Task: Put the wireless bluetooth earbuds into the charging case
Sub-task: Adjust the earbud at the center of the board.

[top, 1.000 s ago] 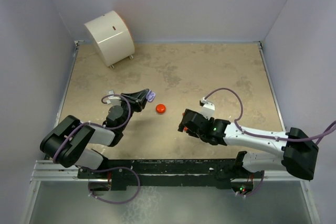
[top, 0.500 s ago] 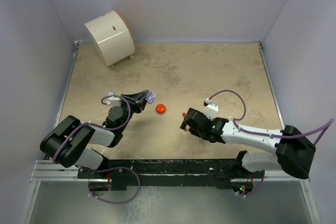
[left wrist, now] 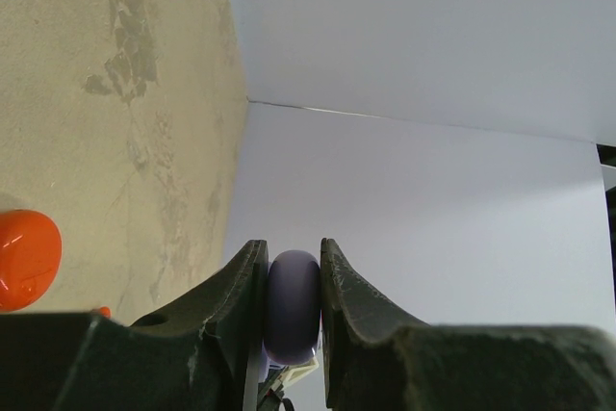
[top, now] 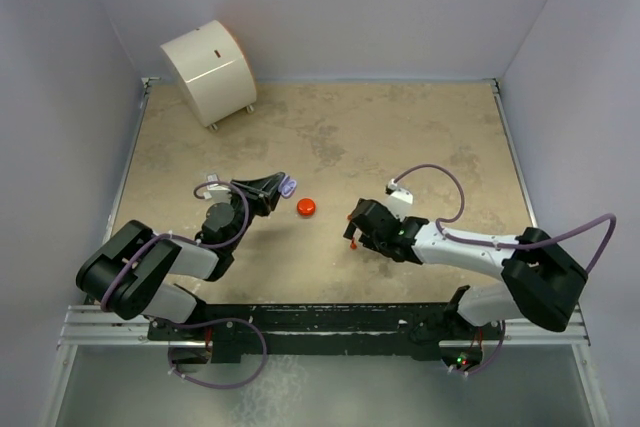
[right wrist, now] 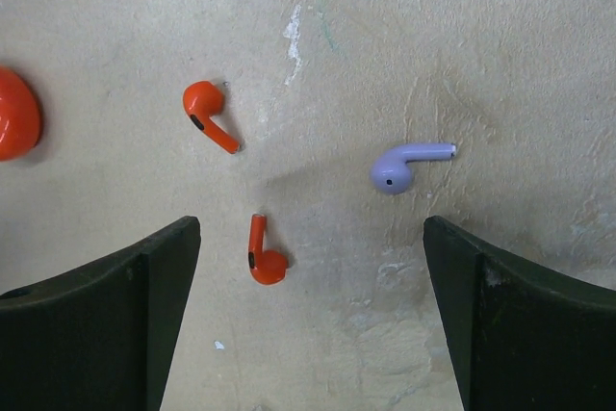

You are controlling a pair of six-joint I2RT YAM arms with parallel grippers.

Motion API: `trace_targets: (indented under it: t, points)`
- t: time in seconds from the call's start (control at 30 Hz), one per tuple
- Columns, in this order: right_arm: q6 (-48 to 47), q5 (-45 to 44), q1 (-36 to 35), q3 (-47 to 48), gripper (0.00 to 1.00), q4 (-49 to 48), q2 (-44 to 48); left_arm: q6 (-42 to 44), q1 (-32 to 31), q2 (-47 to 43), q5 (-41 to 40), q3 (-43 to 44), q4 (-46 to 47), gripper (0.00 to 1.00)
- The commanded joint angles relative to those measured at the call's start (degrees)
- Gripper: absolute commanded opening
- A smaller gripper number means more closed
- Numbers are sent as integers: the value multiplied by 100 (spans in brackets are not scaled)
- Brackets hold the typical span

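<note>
Right wrist is showing the right gripper (right wrist: 310, 238) spread wide over a red-orange earbud (right wrist: 267, 259), risking flicking it aside on closing.

Bright, diffuse light; the lilac earbud (right wrist: 399, 168) casts a faint, soft shadow.

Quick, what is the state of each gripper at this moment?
The left gripper is closed, holding a lilac round piece.
The right gripper is open, holding nothing.
</note>
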State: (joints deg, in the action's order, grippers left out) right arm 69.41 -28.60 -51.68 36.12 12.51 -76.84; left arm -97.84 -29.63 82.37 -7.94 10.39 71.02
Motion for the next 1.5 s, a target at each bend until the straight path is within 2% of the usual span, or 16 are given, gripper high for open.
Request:
trace_targets:
  t: [0.0,0.77,1.13,1.3,1.47]
  points:
    - [-134,-31,42,169,100,-148,-25,125,61,-101,65,-46,347,0]
    - [-463,68,290,334,99,-388,-577,-70,193,319,210,-131,925,0]
    - [-279,134,299,384,84,175,-660,-116,238,327,253,-134,971,0]
    - [-109,130,306,436,71,501,-519,-151,238,333,290,-125,1010,0]
    - [89,110,315,565,70,770,-632,-199,255,316,387,-71,1006,0]
